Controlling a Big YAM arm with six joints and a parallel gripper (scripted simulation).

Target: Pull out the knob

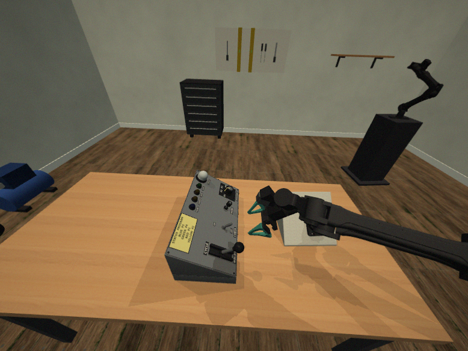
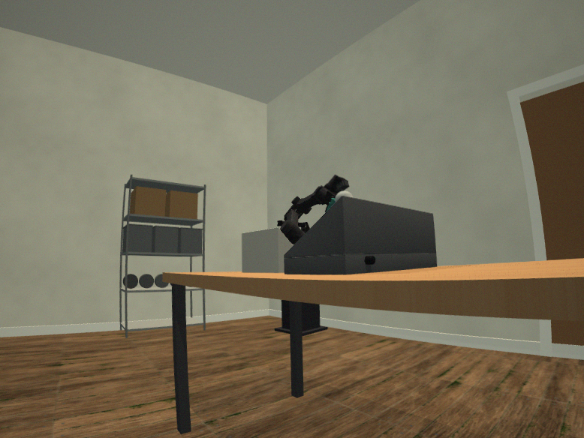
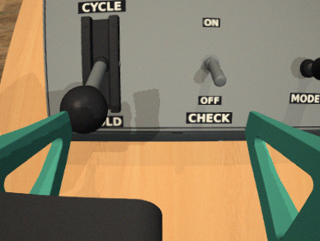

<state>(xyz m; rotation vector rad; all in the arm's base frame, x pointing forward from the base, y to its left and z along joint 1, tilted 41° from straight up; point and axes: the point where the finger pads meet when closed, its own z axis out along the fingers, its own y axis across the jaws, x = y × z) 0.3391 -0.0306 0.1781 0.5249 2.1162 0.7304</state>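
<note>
The grey sloped console stands on the wooden table. Its small black MODE knob sits on the panel's right side; in the wrist view it shows at the right edge above the MODE label. My gripper, with green fingers, is open and empty, hovering to the right of the console and a short gap from its edge. In the wrist view the gripper faces the panel's lower part, centred near the CHECK toggle, with the MODE knob off to the right. In the exterior view the console's back hides the panel.
The CYCLE lever with a black ball sticks out near my left finger. A white-ball knob, coloured buttons and a rotary selector are on the panel. A grey block stands under my arm.
</note>
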